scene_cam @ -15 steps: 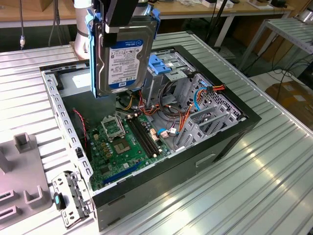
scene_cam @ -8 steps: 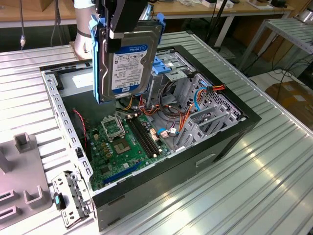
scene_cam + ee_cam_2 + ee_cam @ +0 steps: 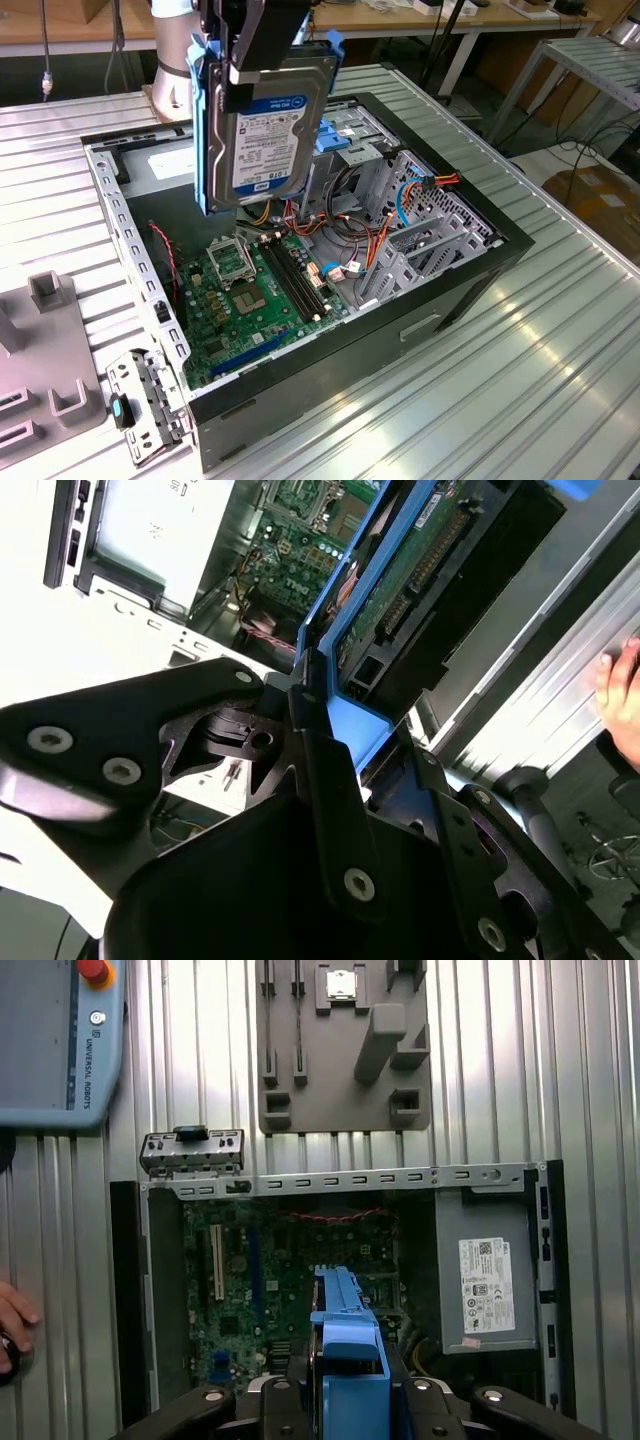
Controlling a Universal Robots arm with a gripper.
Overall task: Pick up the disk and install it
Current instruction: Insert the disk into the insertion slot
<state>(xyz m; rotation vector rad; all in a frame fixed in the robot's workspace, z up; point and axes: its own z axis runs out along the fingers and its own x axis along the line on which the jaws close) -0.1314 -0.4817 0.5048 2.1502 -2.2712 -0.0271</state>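
The disk (image 3: 268, 135) hangs upright above the open computer case (image 3: 470, 290), its white label with a blue band facing the exterior camera and blue rails along its sides. My gripper (image 3: 252, 62) is shut on the disk's upper end, holding it well above the motherboard (image 3: 255, 295). In the second wrist view the disk's green circuit-board side (image 3: 415, 575) and a blue rail run out from between the black fingers (image 3: 330, 780). The first wrist view looks down along the blue rail (image 3: 348, 1330) into the case.
A grey power-supply box (image 3: 485, 1275) fills one corner of the case, and a metal drive cage (image 3: 405, 215) with loose cables fills another. Outside lie a grey fixture plate (image 3: 345, 1050), a small metal bracket (image 3: 192, 1150) and a teach pendant (image 3: 55, 1040). A person's hand (image 3: 12, 1322) rests nearby.
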